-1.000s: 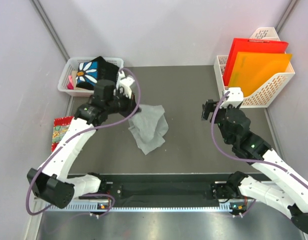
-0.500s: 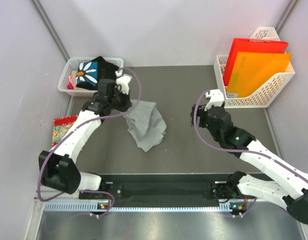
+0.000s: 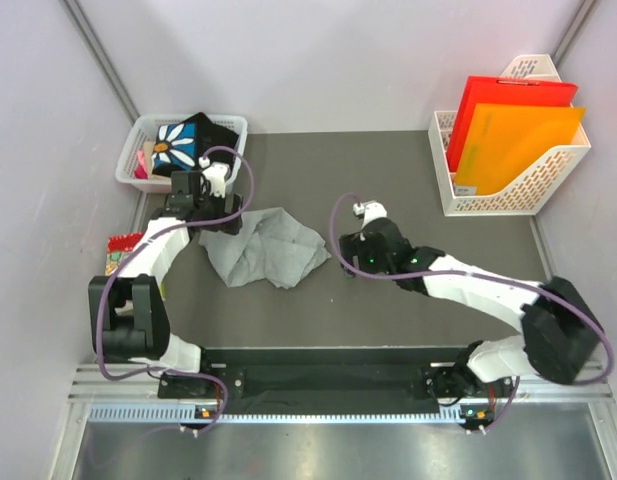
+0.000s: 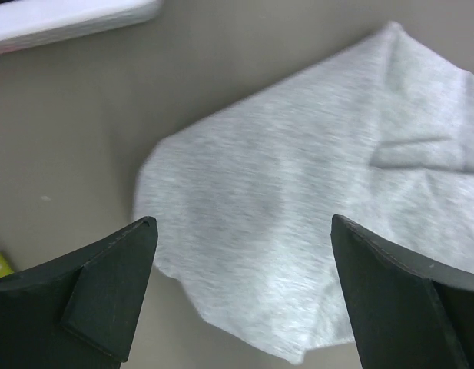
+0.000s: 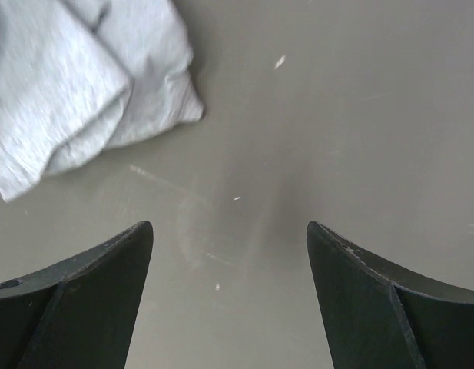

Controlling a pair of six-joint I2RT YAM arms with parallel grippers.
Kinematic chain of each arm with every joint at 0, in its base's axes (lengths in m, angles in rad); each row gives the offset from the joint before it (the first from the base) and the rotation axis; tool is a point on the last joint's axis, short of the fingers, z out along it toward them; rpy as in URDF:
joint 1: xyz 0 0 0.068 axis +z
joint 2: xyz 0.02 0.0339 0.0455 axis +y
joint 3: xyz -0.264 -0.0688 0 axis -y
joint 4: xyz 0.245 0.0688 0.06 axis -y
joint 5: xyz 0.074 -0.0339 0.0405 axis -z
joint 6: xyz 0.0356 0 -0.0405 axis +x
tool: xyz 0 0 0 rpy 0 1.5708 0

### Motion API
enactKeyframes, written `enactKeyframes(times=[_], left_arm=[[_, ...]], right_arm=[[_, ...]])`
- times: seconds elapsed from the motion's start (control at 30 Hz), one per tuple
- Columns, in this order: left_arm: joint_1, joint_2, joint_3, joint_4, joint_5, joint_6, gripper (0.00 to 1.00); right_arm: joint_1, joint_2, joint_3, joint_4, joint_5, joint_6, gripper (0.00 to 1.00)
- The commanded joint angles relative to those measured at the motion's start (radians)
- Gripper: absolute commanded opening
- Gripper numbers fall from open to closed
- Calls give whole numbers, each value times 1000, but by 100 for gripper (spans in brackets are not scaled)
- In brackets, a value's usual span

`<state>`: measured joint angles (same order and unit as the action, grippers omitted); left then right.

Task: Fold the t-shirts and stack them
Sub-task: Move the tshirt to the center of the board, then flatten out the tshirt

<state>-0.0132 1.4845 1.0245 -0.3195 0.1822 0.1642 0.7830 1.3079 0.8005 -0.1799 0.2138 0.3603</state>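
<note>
Near one basketed black t-shirt (image 3: pixel 203 135) lies one grey t-shirt (image 3: pixel 263 247).

The right hand (image 5: pixel 229 224) hangs spread wide above the scuffed worktop (image 5: pixel 336 115); a crumpled grey t-shirt (image 5: pixel 75 84) lies ahead-left, untouched.

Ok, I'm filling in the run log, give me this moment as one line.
grey shirt: crumpled on table, unfolded | left pincer: open above it | right pincer: open over table beside it | black shirt: in basket
</note>
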Motion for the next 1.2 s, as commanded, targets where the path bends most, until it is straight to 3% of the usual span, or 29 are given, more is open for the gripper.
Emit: enactKeyframes(times=[0.0, 0.27, 0.6, 0.93, 1.0, 1.03, 1.07, 1.17], left_arm=[[-11, -94, 32, -44, 164, 24, 99], [-90, -162, -27, -174, 232, 92, 96], [-93, -141, -230, -95, 89, 141, 93], [-93, -86, -234, -33, 23, 133, 90], [-93, -79, -238, -23, 7, 141, 79], [-91, -81, -239, -21, 3, 144, 71], [-91, -81, -239, -23, -4, 146, 53], [-90, -105, -245, -26, -21, 149, 29]], right_arm=[[24, 111, 78, 117, -125, 42, 81], [38, 281, 212, 154, -208, 46, 79], [41, 373, 315, 172, -284, 80, 75], [42, 445, 345, 198, -298, 95, 67], [41, 467, 359, 200, -298, 94, 64], [41, 471, 365, 198, -298, 92, 63], [41, 479, 371, 198, -300, 88, 61], [42, 504, 394, 195, -307, 80, 56]])
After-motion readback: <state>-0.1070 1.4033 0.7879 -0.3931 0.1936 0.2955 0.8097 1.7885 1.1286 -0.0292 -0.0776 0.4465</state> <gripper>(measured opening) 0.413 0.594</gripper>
